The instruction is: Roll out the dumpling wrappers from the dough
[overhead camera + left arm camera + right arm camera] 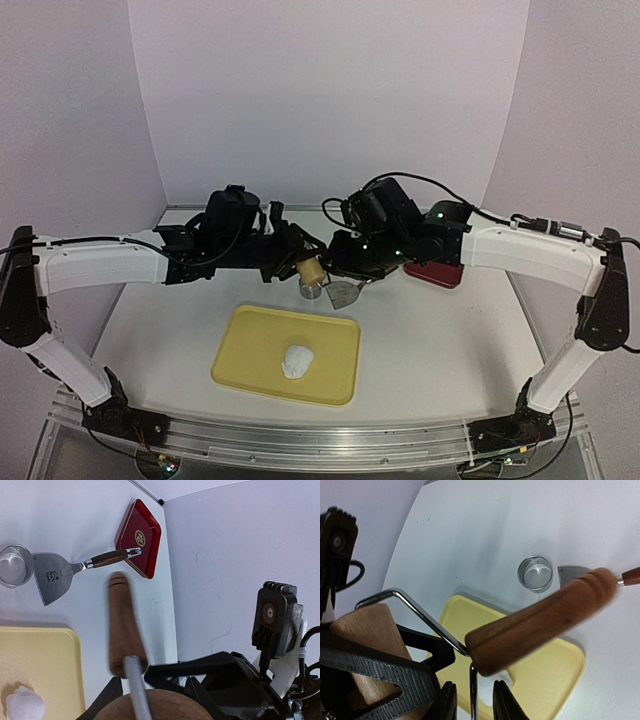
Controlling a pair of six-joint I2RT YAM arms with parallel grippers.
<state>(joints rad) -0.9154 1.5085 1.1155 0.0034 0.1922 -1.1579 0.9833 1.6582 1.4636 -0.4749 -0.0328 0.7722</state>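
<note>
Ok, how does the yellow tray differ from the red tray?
The yellow tray looks larger than the red tray. The yellow tray holds the dough; the red tray holds none, only the end of the scraper overlaps its rim. The yellow tray lies front centre; the red tray sits back right, partly hidden from above. Both are shallow rimmed rectangles with rounded corners.

white dough point(297, 361), yellow tray point(245, 350), red dish point(433, 274)

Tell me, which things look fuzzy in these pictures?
Right wrist view: the roller has a handle that smears at its far tip. Left wrist view: that handle is soft-edged too, while the scraper stays sharp. Top view: nothing is smeared, and the dough is a bright white with little detail.
</note>
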